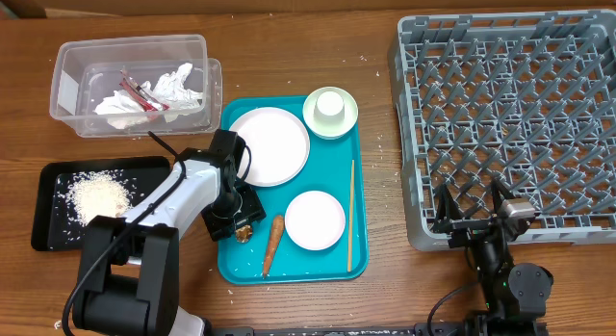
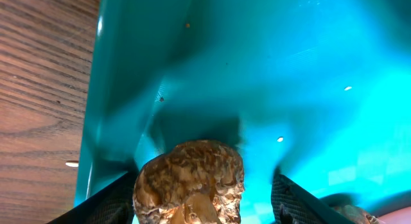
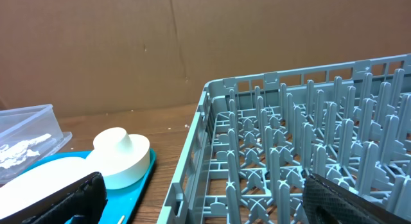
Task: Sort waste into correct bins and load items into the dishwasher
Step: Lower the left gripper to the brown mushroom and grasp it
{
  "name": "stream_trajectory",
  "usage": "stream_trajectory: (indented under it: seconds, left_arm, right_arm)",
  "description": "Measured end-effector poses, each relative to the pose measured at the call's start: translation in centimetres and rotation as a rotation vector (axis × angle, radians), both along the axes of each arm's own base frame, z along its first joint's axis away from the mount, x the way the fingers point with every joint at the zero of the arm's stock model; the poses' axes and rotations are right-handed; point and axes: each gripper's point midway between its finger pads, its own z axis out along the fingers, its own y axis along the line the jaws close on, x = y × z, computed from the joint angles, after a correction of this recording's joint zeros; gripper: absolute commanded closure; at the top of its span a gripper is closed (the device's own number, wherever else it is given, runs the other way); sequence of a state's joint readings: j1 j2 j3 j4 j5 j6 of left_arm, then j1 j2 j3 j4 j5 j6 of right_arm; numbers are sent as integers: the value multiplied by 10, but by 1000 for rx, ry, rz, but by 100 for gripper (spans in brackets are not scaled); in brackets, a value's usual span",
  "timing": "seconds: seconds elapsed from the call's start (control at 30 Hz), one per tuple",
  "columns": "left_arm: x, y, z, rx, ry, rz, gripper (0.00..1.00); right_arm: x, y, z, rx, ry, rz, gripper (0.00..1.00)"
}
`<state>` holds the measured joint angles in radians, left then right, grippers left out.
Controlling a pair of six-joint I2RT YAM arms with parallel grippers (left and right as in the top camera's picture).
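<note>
Wooden bench (image 1: 289, 307). Small brown wrinkled food lump (image 2: 189, 179) lay in near-left corner of teal plastic tray (image 1: 308, 264); left end effector (image 2: 202, 197) stood open astride it. Judged light, soft, crumbly: pinch gently across its middle. Meanwhile right end effector (image 3: 205, 201) gaped, empty, by grey plastic dish rack (image 3: 289, 153).

This is looking like a robotics lab, not a real kitchen: a left arm (image 1: 178, 196) and a right arm (image 1: 496, 249) are sitting mounted at the near edge of a wood-grain bench (image 1: 289, 28), plain brown cardboard (image 3: 128, 51) is standing in as the back wall, and a grey dish rack (image 1: 510, 115) and a teal tray (image 1: 324, 265) are resting on it
</note>
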<state>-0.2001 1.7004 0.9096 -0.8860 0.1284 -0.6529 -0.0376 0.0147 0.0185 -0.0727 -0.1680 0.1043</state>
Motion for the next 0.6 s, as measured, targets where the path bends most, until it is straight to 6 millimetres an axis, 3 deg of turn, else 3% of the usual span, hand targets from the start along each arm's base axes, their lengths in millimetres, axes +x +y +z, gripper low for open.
stream_trajectory:
  seconds: [0.07,0.2,0.4,0.6]
  left_arm:
    - [0,0,0,2,3,3,44]
    - [2,0,2,4,15,-2,44]
    - [15,-3,10,-2,-17,-5,55]
    - [13,-2,11,1,-6,-9,53]
  right_arm:
    - [0,0,0,0,0,0,0]
    - [0,0,0,0,0,0,0]
    - [0,0,0,0,0,0,0]
    - [0,0,0,0,-1,0,0]
